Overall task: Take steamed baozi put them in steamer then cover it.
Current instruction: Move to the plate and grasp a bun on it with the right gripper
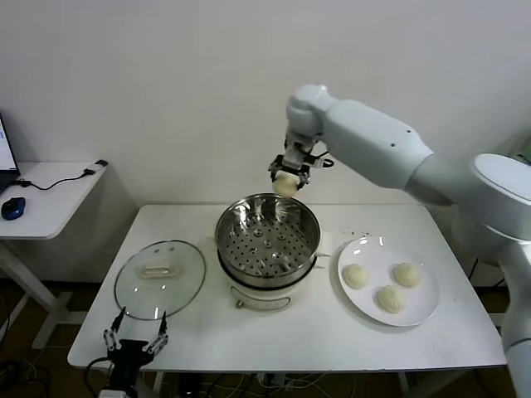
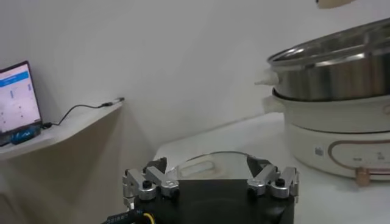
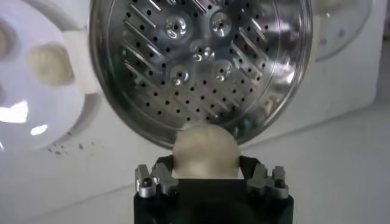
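While I hover: my right arm reaches over the bench (image 1: 207,332).
Steamer (image 1: 268,240): mid-bench, uncovered, tray bare.
Plate (image 1: 415,311): right of steamer, w/ 3 baozi (image 1: 356,276).
Right hand (image 1: 289,177): clamped on 4th baozi (image 3: 204,151), above steamer's back rim.
Left hand (image 1: 134,340): spread wide, holding nothing, near bench's front-left edge.

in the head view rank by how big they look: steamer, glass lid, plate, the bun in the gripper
1. Steamer
2. Plate and glass lid: too alike to rank
3. Bun, smallest, held over the steamer by the right gripper
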`<move>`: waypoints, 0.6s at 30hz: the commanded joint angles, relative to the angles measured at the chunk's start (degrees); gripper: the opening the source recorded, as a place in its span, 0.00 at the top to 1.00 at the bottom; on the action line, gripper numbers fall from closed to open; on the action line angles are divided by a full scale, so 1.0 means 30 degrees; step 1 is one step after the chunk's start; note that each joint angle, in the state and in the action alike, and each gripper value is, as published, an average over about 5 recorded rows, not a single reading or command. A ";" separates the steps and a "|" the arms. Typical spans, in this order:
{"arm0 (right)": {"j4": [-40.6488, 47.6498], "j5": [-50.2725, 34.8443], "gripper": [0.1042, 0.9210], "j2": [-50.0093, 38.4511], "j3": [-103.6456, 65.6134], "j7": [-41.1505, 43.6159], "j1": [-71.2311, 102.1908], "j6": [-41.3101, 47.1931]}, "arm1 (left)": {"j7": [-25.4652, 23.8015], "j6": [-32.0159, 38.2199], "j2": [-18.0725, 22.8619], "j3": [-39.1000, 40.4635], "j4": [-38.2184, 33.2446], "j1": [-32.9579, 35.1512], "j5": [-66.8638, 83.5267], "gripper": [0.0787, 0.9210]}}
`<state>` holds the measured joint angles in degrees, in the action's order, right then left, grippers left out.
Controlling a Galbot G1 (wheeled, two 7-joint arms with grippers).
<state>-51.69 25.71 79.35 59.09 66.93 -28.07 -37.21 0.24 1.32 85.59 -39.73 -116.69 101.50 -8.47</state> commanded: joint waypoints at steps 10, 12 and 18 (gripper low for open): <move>0.1215 0.6429 0.27 0.1854 -0.0976 -0.1368 0.3603 -0.2573 | 0.0062 -0.0021 -0.0091 0.0029 0.0136 -0.0098 0.0056 0.12; 0.1595 0.6569 0.27 0.1889 -0.1027 -0.1468 0.3773 -0.2573 | 0.0064 -0.0036 -0.0105 0.0018 0.0131 -0.0114 0.0070 0.12; 0.2442 0.7143 0.27 0.2101 -0.1117 -0.1959 0.3980 -0.2652 | -0.0212 -0.0087 -0.0128 0.0036 0.0106 -0.0051 0.0178 0.12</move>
<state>-46.25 42.82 84.82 56.30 62.02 -18.25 -43.91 0.09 1.09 85.22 -39.63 -116.35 101.28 -7.94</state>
